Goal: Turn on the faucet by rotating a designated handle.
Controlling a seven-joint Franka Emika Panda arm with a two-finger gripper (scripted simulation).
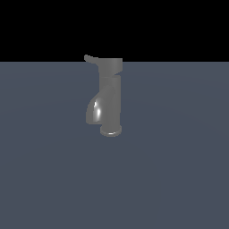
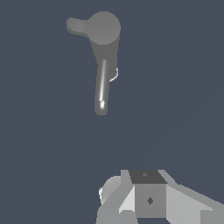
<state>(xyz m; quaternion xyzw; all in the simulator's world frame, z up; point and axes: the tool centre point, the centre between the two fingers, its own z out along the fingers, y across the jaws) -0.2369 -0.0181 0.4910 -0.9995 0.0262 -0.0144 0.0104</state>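
one faucet (image 1: 109, 100) on flat grey-blue floor (image 1: 179, 179), black backdrop (image 1: 179, 27), fingers' (image 2: 148, 197) spread unclear

My claw (image 2: 148, 199) is cut off by the wrist view's edge, so I cannot tell how its jaws stand; the exterior view misses it entirely.

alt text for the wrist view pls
Looking down on a grey faucet on a dark blue-grey floor, its short handle sticking sideways from the round top cap. Part of the white gripper fills the edge, well clear of the faucet.
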